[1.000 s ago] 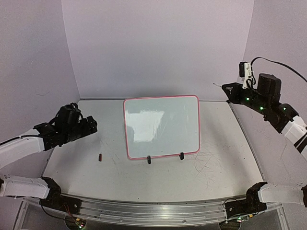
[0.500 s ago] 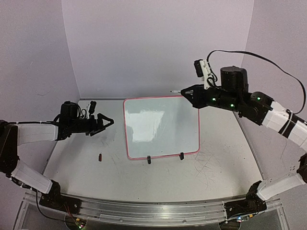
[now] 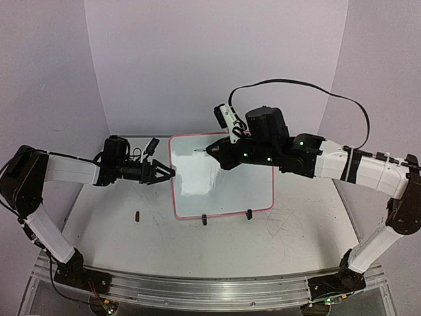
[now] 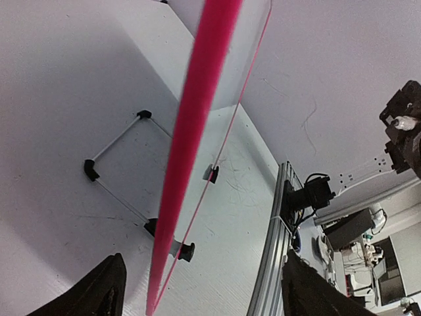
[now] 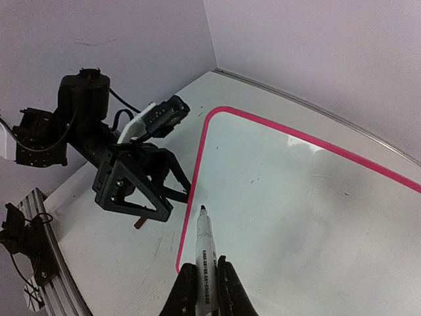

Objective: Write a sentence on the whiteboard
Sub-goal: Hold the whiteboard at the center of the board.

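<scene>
While the left gripper (image 3: pixel 164 172) gapes wide astride the left frame edge of the whiteboard (image 3: pixel 230 187) (not clamped yet) | right gripper (image 5: pixel 205 282) pinched tight on the marker (image 5: pixel 204 243) | board propped mid table (image 3: pixel 296 230), blank | marker tip aims at its upper-left corner, so right arm's nearer.
</scene>
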`<act>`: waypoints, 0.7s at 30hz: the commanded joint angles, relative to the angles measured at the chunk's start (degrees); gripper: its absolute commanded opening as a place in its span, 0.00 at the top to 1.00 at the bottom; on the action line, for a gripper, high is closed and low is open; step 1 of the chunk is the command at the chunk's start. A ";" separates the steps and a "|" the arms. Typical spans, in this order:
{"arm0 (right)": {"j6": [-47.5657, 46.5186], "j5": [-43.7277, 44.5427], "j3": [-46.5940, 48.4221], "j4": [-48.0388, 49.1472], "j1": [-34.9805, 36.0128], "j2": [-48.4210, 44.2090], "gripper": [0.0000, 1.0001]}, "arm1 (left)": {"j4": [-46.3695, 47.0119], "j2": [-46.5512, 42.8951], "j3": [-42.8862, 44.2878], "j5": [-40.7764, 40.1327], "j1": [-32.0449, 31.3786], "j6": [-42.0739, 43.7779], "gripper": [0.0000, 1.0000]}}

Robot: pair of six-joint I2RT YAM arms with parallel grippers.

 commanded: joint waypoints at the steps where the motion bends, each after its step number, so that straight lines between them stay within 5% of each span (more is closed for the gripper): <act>1: -1.13 -1.39 2.61 6.27 0.35 0.40 1.00 | 7.85 3.79 2.85 3.59 -0.34 -1.02 0.26; 7: -2.04 -0.84 5.27 7.19 0.35 3.34 1.00 | 12.59 5.74 2.34 3.45 -0.78 -0.86 0.47; 21: -3.37 1.25 12.34 4.98 1.78 10.55 1.00 | 15.86 6.32 0.78 3.94 -0.74 4.07 0.69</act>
